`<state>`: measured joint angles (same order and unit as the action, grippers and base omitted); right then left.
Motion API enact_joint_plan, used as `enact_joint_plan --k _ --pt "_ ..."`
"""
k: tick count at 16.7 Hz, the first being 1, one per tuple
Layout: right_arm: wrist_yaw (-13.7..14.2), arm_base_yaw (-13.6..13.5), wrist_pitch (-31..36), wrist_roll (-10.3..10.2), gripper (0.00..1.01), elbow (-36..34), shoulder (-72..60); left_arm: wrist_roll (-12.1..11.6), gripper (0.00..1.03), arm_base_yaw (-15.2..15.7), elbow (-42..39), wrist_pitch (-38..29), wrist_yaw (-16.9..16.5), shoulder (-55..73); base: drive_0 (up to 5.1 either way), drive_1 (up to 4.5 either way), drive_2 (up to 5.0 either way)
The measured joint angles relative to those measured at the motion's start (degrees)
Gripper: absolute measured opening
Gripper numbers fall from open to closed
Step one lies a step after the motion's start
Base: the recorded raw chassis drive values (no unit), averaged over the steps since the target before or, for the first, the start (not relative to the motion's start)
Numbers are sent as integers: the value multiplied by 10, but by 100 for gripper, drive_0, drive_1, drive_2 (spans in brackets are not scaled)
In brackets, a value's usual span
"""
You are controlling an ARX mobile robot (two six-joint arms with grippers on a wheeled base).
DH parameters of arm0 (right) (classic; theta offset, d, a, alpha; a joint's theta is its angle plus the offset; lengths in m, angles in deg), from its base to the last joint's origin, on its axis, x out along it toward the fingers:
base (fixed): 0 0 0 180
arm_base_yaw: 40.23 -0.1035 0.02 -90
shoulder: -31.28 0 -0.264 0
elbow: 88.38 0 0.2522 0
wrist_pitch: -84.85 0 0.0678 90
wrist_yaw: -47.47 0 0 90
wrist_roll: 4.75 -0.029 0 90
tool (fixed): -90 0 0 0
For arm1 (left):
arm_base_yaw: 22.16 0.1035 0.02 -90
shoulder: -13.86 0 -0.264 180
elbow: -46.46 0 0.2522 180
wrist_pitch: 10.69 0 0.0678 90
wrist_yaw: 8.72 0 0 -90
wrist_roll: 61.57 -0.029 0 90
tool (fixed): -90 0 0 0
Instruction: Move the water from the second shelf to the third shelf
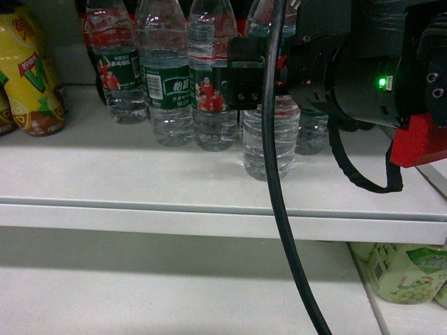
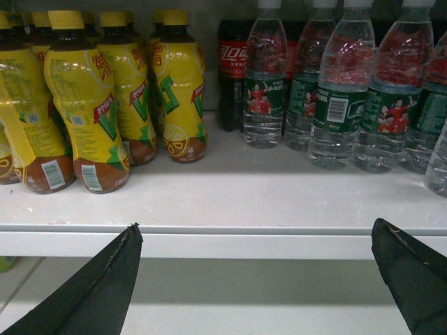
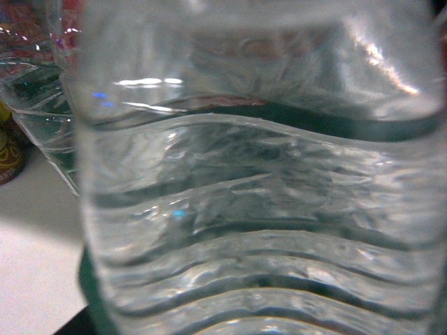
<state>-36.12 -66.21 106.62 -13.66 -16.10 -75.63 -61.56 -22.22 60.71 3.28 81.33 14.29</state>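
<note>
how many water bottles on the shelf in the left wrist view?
6 water bottles, right half of the shelf. Last one is cut off at the edge; more may be hidden behind.

Dim, greenish light with grain in all three views. The white shelf [image 1: 140, 174] is brightest near its front edge and falls into shadow far back behind the bottles. The right wrist view is filled by a blurred water bottle [image 3: 258, 209], out of focus, with small glints of glare at top left
</note>
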Motion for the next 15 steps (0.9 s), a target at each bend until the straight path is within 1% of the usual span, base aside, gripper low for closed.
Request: enact_joint_plan --k 1,3,4,6,7,10,13,15 --pt "1 0 -1 0 67 0 0 0 98 0 0 0 0 0 0 0 0" --pt "1 0 0 0 51 0 0 0 98 0 0 0 0 0 0 0 0" --pt "0 0 1 0 48 0 1 0 98 0 0 0 0 0 0 0 0" --pt "-2 -3 9 -1 45 -11 8 0 98 0 0 0 0 0 0 0 0" --pt "-3 -7 10 -3 44 -38 30 0 98 0 0 0 0 0 0 0 0" --pt "-11 -11 5 -12 44 -85 75 0 98 0 0 0 0 0 0 0 0" --pt "-11 -12 -3 -18 44 -101 94 0 98 0 0 0 0 0 0 0 0" --pt "-15 -15 -12 -20 44 -146 140 0 98 0 0 0 0 0 0 0 0"
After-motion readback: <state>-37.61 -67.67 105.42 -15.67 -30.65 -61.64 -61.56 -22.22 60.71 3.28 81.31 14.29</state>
